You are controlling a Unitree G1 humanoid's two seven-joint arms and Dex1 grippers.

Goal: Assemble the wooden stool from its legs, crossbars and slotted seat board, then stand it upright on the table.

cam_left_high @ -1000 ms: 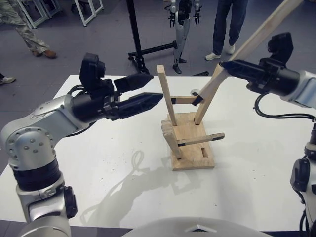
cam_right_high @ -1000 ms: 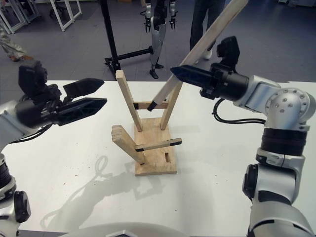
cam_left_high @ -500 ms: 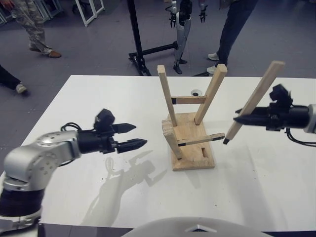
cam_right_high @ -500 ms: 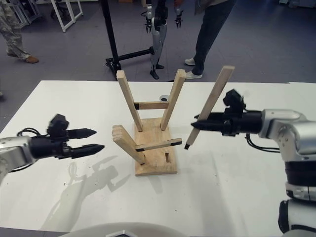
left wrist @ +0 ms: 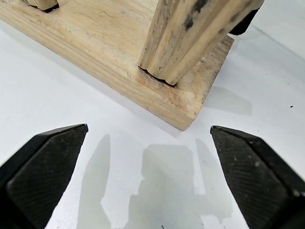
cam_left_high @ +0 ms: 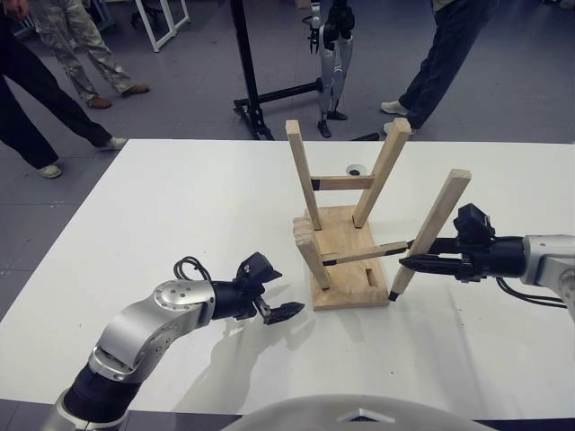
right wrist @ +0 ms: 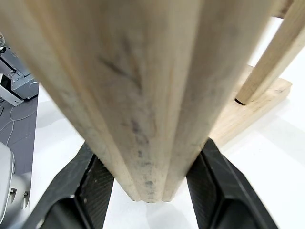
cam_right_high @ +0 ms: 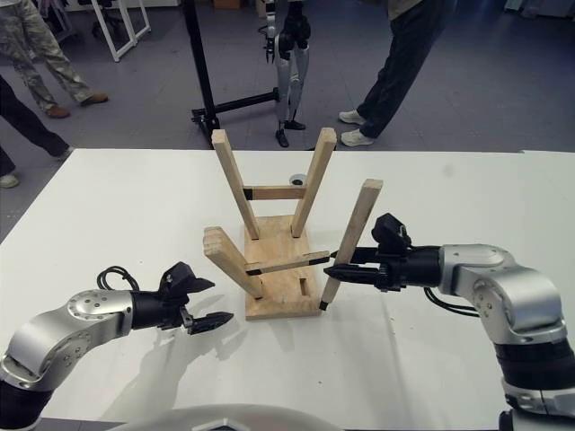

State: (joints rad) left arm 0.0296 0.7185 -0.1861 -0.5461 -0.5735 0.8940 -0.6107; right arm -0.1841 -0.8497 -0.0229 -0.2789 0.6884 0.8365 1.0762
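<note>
Pale wood makes up the part-built stool. Its seat board [cam_left_high: 346,232] lies flat in the middle of the bench [cam_left_high: 180,206], with three legs [cam_left_high: 304,171] already socketed and pointing up. The right hand [cam_right_high: 332,270] is clamped on the fourth leg [cam_left_high: 433,224], whose dark lower tip sits just beside the board's 4 o'clock corner. The left hand [cam_right_high: 216,302] is spread wide and empty, low over the bench at the board's 8 o'clock.

To seat this leg well, I would bring its tip over the open slot [cam_right_high: 305,287] and match its tilt to the others. It should meet the free end of the lower crossbar [cam_left_high: 395,249] as it goes down. The left hand could brace the board against sliding.

Both eye views give that layout. The left wrist view adds the near leg [left wrist: 190,38] seated in its corner, close up. The right wrist view shows both fingers [right wrist: 95,191] flush on the held leg.
</note>
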